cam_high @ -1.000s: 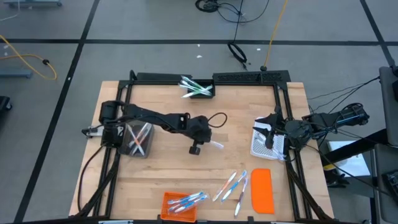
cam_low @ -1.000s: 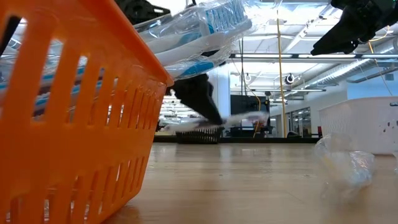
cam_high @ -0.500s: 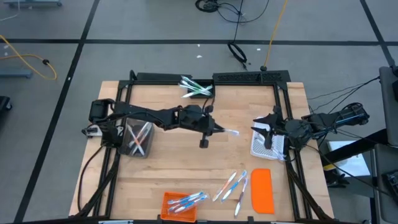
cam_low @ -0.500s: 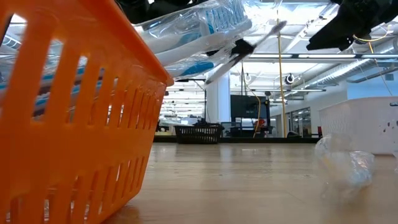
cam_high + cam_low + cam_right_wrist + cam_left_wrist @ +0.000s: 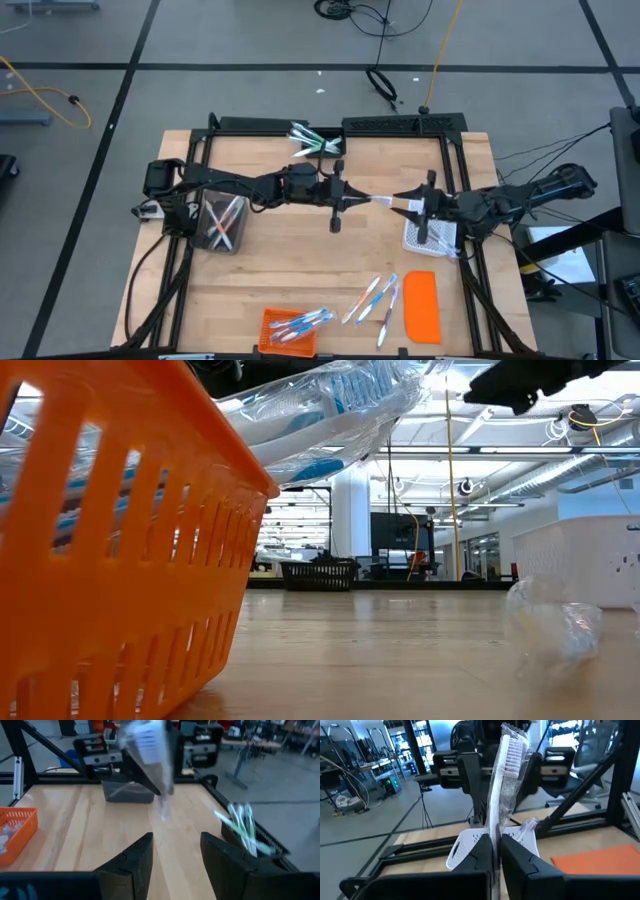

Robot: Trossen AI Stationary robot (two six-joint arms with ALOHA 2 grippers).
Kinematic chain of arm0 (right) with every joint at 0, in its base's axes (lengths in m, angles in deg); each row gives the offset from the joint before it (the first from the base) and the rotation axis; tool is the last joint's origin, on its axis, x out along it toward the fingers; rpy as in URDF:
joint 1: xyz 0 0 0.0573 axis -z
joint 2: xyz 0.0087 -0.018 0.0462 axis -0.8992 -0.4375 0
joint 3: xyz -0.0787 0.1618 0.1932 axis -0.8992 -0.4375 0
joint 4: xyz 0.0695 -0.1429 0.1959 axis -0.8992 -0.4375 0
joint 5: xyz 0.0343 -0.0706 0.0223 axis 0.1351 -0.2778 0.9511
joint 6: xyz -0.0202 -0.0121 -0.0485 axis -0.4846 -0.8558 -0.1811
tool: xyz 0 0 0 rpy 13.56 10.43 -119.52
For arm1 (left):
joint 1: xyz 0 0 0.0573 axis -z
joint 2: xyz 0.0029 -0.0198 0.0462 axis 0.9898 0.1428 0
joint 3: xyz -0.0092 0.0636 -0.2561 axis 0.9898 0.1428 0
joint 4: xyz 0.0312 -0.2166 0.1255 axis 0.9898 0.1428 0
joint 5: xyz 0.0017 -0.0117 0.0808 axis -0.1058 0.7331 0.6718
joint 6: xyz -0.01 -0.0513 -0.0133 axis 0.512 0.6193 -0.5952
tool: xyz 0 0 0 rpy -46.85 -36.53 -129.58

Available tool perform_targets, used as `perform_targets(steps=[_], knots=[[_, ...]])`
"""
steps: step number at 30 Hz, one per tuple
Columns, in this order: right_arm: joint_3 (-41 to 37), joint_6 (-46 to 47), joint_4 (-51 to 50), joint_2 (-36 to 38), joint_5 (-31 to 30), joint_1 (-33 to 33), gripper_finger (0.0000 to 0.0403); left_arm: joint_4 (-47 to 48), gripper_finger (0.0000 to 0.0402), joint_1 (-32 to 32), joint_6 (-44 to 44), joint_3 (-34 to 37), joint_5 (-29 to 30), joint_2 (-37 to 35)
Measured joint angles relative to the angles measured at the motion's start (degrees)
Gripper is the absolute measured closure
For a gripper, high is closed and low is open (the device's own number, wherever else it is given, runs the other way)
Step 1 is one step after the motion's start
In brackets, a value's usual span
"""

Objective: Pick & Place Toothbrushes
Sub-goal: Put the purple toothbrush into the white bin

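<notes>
A toothbrush (image 5: 375, 200) in a clear wrapper hangs in the air over the table's middle, with my left gripper (image 5: 352, 196) shut on it. In the left wrist view the toothbrush (image 5: 507, 775) reaches forward toward my right gripper. My right gripper (image 5: 408, 207) faces it from the table's right, open, its fingers (image 5: 132, 862) short of the blurred toothbrush (image 5: 147, 747). More toothbrushes lie loose (image 5: 375, 298) on the near table, in the orange basket (image 5: 290, 330), in the black bin (image 5: 318, 142) and in the clear bin (image 5: 222, 222). My left gripper pinches the wrapped toothbrush's near end (image 5: 496, 837) between its two fingers. The fingers point level toward the table's right, and the toothbrush runs on along them. Its ridged far end (image 5: 512, 747) points at my right gripper. The toothbrush is lifted clear of the table.
The white mesh basket (image 5: 432, 236) stands under my right arm at the table's right. The flat orange lid (image 5: 421, 305) lies near the front right. In the low view the orange basket (image 5: 120, 560) fills the left and a crumpled clear wrapper (image 5: 555, 630) lies on the wood.
My left gripper has risen from the table with the toothbrush, tipped from pointing down to level, and gone toward the table's right. The toothbrush is now lifted clear and points at my right gripper. My right gripper has come toward the left, closer to the toothbrush.
</notes>
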Motion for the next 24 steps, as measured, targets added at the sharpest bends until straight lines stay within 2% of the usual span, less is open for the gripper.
perform_targets(steps=[5, 11, 18, 24], knots=[[0.0, -5.1, 8.4, -4.9, 0.0, 0.0, 0.0247, -1.8, 0.0375, 0.0, 0.3, 0.0, 0.0, 0.0], [0.0, -10.9, 18.6, -9.3, 1.6, 0.0, 0.0247, -1.7, 0.0396, 0.0, 0.3, 0.0, 0.0, 0.0], [0.0, -15.5, 25.2, -11.7, 1.4, 0.0, 0.0247, -1.8, 0.0373, 0.0, 0.3, 0.0, 0.0, 0.0], [0.0, -16.5, 28.6, -13.9, 1.4, 0.9, 0.0248, -1.6, 0.0392, 0.0, 0.3, 0.0, 0.1, 0.0]])
